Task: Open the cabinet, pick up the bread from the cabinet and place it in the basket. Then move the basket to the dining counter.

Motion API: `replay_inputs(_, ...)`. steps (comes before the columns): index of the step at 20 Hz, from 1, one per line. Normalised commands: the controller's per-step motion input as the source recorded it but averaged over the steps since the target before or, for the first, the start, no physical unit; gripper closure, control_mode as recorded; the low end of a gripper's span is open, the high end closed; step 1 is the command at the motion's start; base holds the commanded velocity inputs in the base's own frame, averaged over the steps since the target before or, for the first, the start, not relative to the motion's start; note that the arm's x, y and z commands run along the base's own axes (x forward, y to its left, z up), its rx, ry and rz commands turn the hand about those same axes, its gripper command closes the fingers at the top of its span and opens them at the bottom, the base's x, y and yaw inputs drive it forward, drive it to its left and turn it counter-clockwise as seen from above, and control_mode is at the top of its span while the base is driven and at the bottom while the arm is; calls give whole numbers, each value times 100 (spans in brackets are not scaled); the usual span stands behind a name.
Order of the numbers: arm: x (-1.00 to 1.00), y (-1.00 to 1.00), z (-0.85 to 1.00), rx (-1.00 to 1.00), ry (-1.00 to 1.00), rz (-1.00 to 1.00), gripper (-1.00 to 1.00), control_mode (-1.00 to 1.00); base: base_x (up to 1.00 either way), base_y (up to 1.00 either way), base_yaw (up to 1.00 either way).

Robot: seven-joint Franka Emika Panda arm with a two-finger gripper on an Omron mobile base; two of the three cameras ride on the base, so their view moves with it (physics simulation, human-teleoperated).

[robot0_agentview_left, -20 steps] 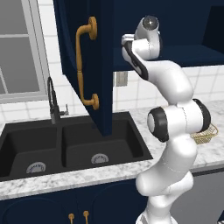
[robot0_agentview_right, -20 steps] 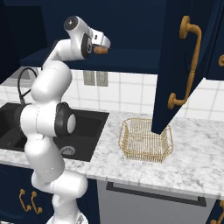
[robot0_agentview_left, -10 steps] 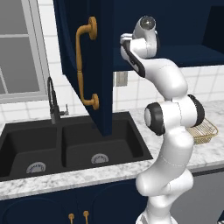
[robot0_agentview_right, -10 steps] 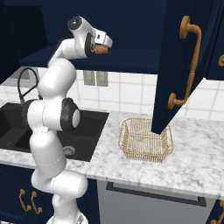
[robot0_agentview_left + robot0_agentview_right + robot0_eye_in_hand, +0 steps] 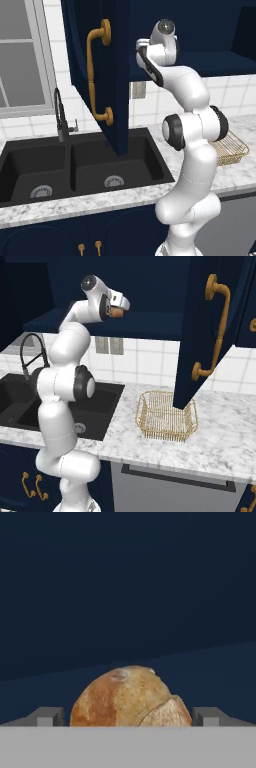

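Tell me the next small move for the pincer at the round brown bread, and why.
Probably close the pincer on the round golden-brown bread loaf. In the hand view its two grey fingertips stand wide open on either side of the loaf, which sits centred between them on the navy-blue cabinet shelf, so nothing seems left to align.

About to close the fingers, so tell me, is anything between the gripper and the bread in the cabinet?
Nothing visible. In the hand view the bread sits directly between the open gripper fingertips, on the cabinet shelf, with only the dark interior behind it.
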Motion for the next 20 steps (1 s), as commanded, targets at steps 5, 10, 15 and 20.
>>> replay_inputs(5, 21, -1, -4, 0, 0, 0, 100, -100, 0, 0, 0)
replay_inputs(10, -2, -5, 0, 1, 0, 0, 100, -100, 0, 0, 0)
replay_inputs(15, -64, 0, -9, 0, -1, 0, 100, -100, 0, 0, 0)
replay_inputs(20, -100, 0, -3, 0, -11, 0, 100, -100, 0, 0, 0)
